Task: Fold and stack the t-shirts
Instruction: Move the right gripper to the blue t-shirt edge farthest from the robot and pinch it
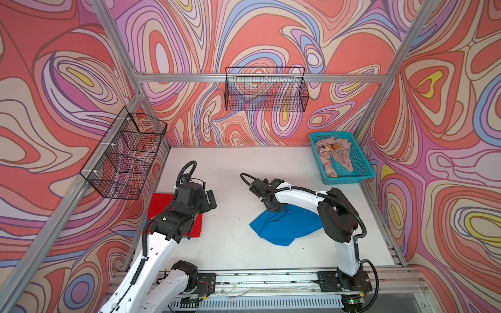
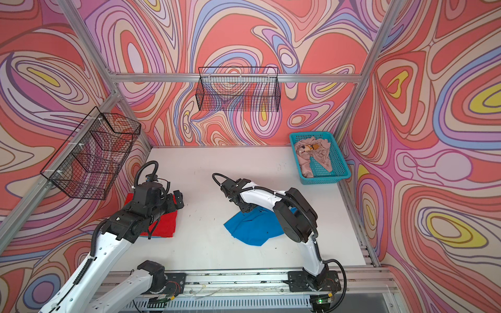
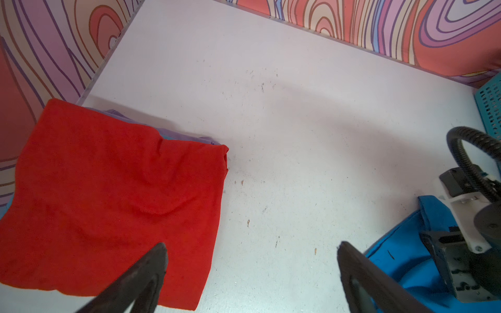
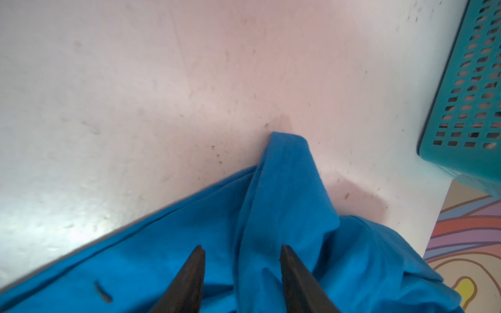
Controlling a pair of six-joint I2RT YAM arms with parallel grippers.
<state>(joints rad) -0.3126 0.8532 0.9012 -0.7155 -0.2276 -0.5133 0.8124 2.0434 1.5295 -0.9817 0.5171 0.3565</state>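
Observation:
The folded red t-shirt [image 1: 160,203] [image 3: 108,189] lies at the table's left, on top of other folded cloth whose lilac edge [image 3: 176,134] shows. My left gripper [image 1: 210,199] [image 3: 250,245] hovers wide open past the red shirt's right edge, holding nothing. A rumpled bright blue t-shirt [image 1: 284,227] [image 2: 254,230] [image 4: 162,257] lies right of centre. My right gripper [image 1: 273,210] [image 4: 241,246] points down at its far edge with jaws parted, and a raised ridge of blue cloth runs between them. The beige-pink printed t-shirt [image 1: 334,151] is bunched in the basket.
The turquoise mesh basket [image 1: 349,180] [image 2: 325,180] stands at the back right corner of the white table [image 1: 230,244]. Black wire baskets hang on the back wall [image 1: 265,92] and on the left wall [image 1: 124,157]. An aluminium rail [image 1: 271,279] runs along the front.

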